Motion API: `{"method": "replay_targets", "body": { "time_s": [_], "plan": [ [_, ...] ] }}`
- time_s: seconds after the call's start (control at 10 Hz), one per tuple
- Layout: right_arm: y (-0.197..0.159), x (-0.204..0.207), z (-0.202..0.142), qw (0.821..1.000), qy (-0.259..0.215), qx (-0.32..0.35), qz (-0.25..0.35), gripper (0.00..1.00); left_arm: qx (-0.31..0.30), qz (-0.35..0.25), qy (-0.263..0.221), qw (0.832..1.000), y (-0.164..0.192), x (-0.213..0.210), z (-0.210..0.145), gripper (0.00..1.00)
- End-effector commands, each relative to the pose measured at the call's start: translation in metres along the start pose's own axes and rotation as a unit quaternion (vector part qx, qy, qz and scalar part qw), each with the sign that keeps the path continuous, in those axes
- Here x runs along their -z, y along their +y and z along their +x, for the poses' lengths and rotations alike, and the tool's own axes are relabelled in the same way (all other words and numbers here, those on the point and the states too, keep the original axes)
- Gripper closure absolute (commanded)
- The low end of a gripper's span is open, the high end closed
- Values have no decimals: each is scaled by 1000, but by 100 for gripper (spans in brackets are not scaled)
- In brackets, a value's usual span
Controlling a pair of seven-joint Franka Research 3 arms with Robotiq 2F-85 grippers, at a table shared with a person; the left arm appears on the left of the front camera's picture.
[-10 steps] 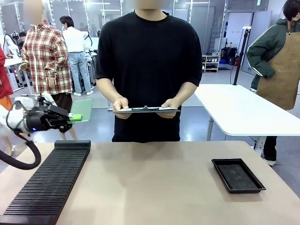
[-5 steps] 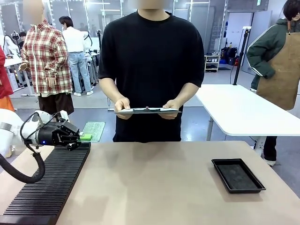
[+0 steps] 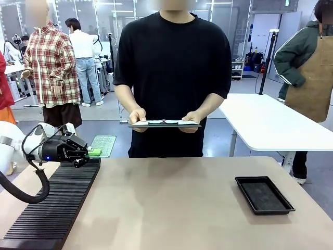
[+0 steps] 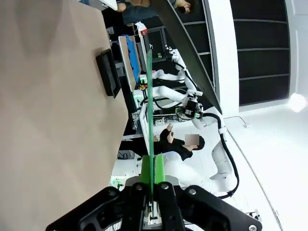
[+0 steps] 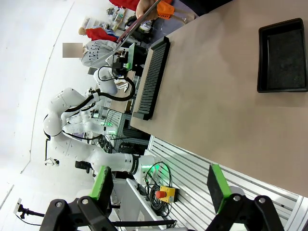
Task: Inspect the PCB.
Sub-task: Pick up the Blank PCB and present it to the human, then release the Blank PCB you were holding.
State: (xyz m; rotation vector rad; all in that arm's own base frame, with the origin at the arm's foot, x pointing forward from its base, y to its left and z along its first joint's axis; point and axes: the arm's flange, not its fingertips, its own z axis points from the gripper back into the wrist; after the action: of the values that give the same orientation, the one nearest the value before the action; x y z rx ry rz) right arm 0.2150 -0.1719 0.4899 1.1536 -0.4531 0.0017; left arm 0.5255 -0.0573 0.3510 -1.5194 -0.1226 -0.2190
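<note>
Front view: the left arm reaches in low and level. Its left hand (image 3: 93, 152) is clamped on one edge of the PCB (image 3: 105, 144), just past the slotted rack's (image 3: 57, 200) far end. A black tray (image 3: 264, 195) lies to the right.
Left wrist view: the PCB stands edge-on between the closed fingers.
Right wrist view: the right hand (image 5: 159, 186) is spread wide beside the table (image 5: 216, 72).

You have the rack (image 3: 57, 200) lying along the left side of the table (image 3: 171, 208), with the tray (image 3: 264, 195) on its right side, well apart. At the rack's far end, the left gripper (image 3: 92, 152) pinches the PCB (image 3: 105, 144) between its fingers (image 4: 145, 171). Behind the table, a person (image 3: 174, 67) holds a clipboard (image 3: 164, 123).
</note>
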Motion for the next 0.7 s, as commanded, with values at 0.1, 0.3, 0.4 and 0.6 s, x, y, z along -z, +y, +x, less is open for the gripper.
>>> {"method": "replay_targets", "body": {
  "time_s": [0.1,0.3,0.4,0.6],
  "plan": [
    [2,-1,1,1000,-2,-10,6,0,0,2,2,1000,0,0,-1,97],
    [2,-1,1,1000,-2,-10,6,0,0,2,2,1000,0,0,-1,97],
    [2,-1,1,1000,-2,-10,6,0,0,2,2,1000,0,0,-1,97],
    [2,-1,1,1000,-2,-10,6,0,0,2,2,1000,0,0,-1,97]
  ]
}}
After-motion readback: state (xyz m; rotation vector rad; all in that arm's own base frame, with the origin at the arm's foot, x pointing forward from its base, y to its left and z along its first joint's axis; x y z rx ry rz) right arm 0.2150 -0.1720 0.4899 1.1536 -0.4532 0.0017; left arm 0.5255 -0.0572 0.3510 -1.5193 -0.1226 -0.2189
